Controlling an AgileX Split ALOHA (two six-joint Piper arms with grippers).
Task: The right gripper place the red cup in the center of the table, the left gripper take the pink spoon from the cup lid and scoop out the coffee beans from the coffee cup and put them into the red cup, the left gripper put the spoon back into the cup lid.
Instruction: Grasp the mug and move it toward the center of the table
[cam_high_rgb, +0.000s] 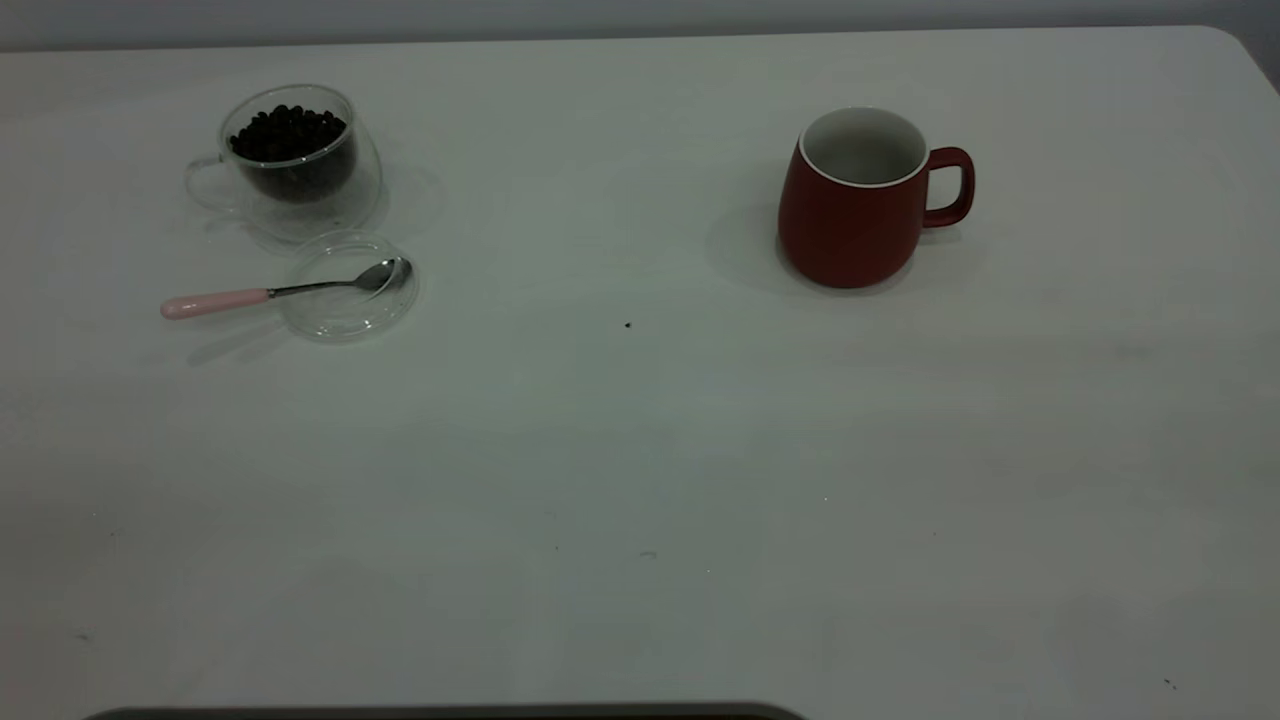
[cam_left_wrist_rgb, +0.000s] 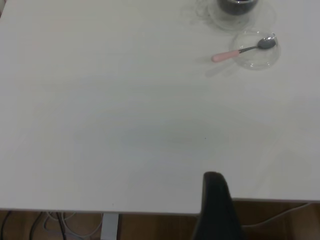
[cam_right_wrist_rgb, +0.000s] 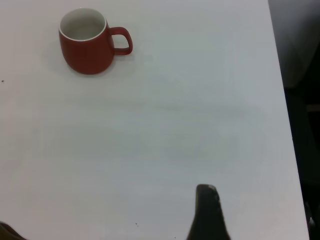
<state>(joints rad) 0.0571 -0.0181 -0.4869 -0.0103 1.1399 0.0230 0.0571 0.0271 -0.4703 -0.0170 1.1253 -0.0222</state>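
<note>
No step done: dark-red ceramic mug (cam_high_rgb: 855, 205) stands empty at 2 o'clock on white desk (cam_high_rgb: 640, 480); pink-handled spoon (cam_high_rgb: 285, 292) rests on lid. Pincer states: cannot tell.

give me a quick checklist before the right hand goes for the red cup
1. Red cup upright, nothing visible inside: ok.
2. Its handle points to the right side of the table, toward the right arm's side, nothing blocking it: ok.
3. Centre of the table free for the cup, only a tiny dark speck there: ok.
4. Right hand high over the near table edge, away from the cup; open or shut: cannot tell.
5. Left hand back at the near edge, out of the way: ok.
6. Pink spoon resting with its bowl in the cup lid, coffee beans in the coffee cup: ok.
</note>
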